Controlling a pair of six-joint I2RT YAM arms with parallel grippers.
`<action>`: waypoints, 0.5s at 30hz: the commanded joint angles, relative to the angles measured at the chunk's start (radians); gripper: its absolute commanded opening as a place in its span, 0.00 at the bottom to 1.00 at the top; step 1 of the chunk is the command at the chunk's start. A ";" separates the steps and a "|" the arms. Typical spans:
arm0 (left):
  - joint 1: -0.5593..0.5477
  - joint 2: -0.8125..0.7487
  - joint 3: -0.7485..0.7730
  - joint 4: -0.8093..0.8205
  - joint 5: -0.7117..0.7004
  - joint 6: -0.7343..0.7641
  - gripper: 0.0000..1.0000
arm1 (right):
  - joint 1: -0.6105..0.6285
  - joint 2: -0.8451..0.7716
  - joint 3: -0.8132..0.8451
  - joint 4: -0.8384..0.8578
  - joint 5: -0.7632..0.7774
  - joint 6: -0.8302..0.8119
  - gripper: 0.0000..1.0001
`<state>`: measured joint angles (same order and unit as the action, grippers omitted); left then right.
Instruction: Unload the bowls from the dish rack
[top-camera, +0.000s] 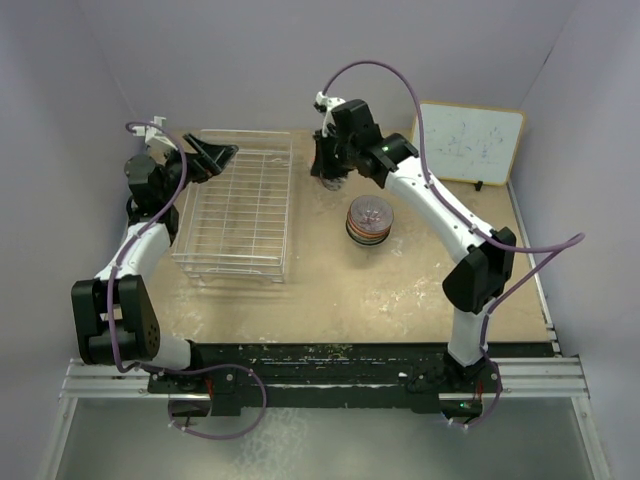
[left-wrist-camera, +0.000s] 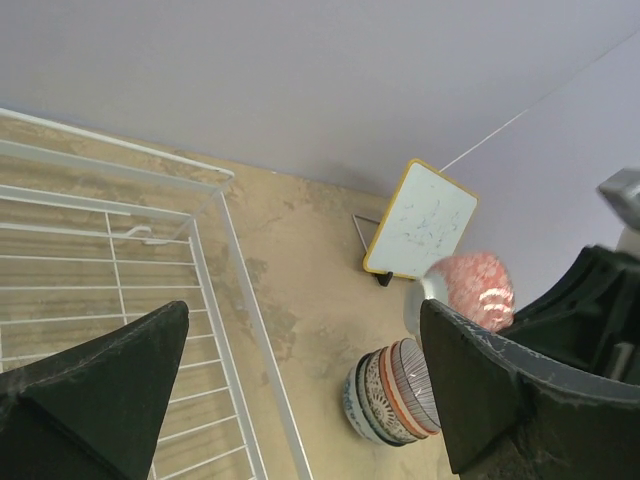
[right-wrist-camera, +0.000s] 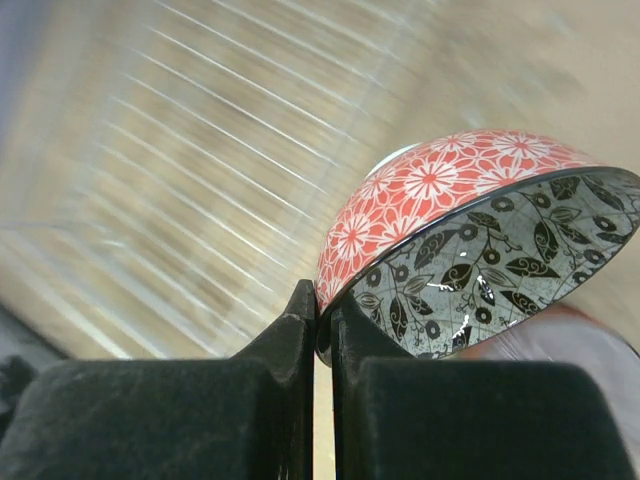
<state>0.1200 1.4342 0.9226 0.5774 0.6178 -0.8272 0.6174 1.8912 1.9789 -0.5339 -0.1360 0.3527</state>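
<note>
Clamped at its rim by my right hand (right-wrist-camera: 322, 325): one red-orange bowl (right-wrist-camera: 430, 185), tilted, held above the desk (top-camera: 400, 290), between the dish rack (top-camera: 240, 205) and the stack of bowls (top-camera: 369, 220). Left hand (top-camera: 208, 158): released, fingers spread, over the rack's far edge.

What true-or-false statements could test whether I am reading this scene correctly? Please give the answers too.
1. The right tool is shut on the rim of a red-orange bowl. True.
2. The left tool holds a bowl too. False: it is open and empty, at the far end of the dish rack.
3. A stack of bowls stands on the table between the dish rack and the right arm. True.
4. Three bowls sit in the dish rack. False: no bowl shows in it in the top view.
</note>
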 joint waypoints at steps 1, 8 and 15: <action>0.016 -0.012 0.031 0.013 -0.009 0.033 0.99 | 0.011 -0.019 0.044 -0.401 0.412 -0.119 0.00; 0.026 0.000 0.027 0.024 0.000 0.021 0.99 | 0.016 -0.044 0.032 -0.526 0.541 -0.115 0.00; 0.030 0.003 0.026 0.025 0.005 0.015 0.99 | 0.026 -0.042 -0.006 -0.543 0.530 -0.119 0.00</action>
<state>0.1402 1.4384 0.9226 0.5583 0.6163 -0.8219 0.6285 1.8999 1.9778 -1.0546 0.3462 0.2539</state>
